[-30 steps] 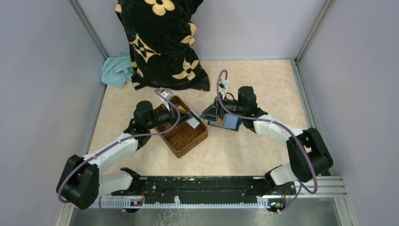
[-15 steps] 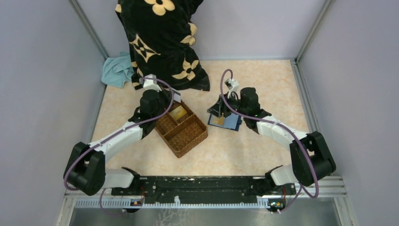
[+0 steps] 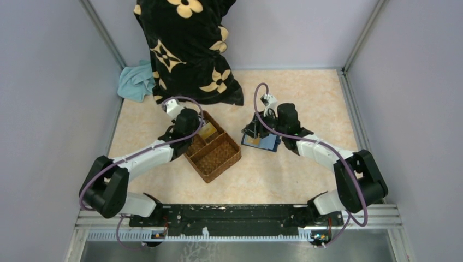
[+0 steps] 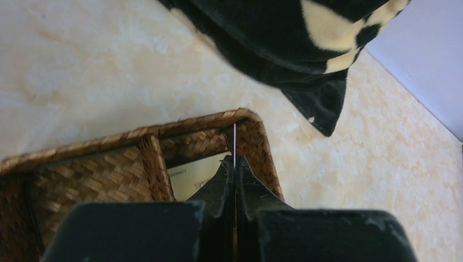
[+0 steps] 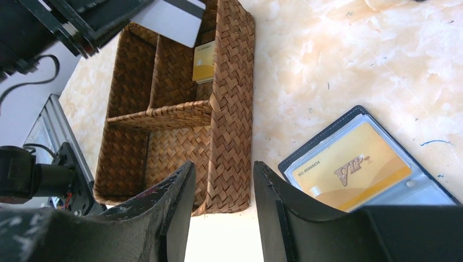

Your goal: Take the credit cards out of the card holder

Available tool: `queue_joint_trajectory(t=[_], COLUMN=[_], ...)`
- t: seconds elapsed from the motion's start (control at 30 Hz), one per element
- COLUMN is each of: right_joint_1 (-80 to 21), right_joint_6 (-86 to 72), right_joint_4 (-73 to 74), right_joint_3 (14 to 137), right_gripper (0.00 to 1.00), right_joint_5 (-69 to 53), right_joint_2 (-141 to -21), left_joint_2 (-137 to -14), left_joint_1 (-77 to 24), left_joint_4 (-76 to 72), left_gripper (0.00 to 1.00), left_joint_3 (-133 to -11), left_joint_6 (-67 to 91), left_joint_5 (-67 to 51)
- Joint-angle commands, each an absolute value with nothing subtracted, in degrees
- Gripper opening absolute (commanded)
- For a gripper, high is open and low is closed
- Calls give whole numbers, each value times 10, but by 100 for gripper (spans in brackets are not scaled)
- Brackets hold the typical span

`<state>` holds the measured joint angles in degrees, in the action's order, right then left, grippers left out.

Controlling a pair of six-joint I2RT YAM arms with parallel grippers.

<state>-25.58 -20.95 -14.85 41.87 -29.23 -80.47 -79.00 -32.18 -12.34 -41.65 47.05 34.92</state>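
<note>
Wicker basket (image 5: 232, 109) with three compartments sits on the cream marbled surface (image 3: 306, 103), and the navy card holder (image 5: 306, 155) lies just to its right, apart from it and spread open. A gold credit card marked VIP (image 5: 352, 166) lies face up on the holder's open page, with pale blue lining showing around it.

The left fingers (image 4: 221, 183) are clenched on a pale credit card (image 5: 172, 21). In the left wrist view it appears as a thin edge pinched between the tips. It hangs over the far corner of the basket, above the small compartment on the holder's side. In that compartment a second gold credit card (image 5: 203, 63) leans against the wicker wall.

The right fingers (image 5: 174, 202) are spread apart and grasp nothing. They hover over the strip of surface between the basket and the open holder.

At the back of the surface a black fabric with cream flowers (image 3: 185, 49) stands against the wall. Its lower corner comes close to the basket, and a teal cloth (image 3: 136, 82) is bunched at its left.
</note>
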Motion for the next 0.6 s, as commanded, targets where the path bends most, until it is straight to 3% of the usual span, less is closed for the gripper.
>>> queue_joint_trajectory(t=[0.0,0.57], right_joint_1=[-255,-255], right_joint_6=[-199,-187], right_joint_4=[-168,-160], right_joint_3=[417,404], right_gripper=[44,44], right_joint_5=[-291,-280], right_joint_2=[-810,-813], left_joint_2=[-821,-926], left_joint_1=[-351,-397], left_joint_4=[-82,-127], left_gripper=[0,8], left_joint_3=[-434,-455], left_joint_6=[581,664], left_joint_5=[420,474])
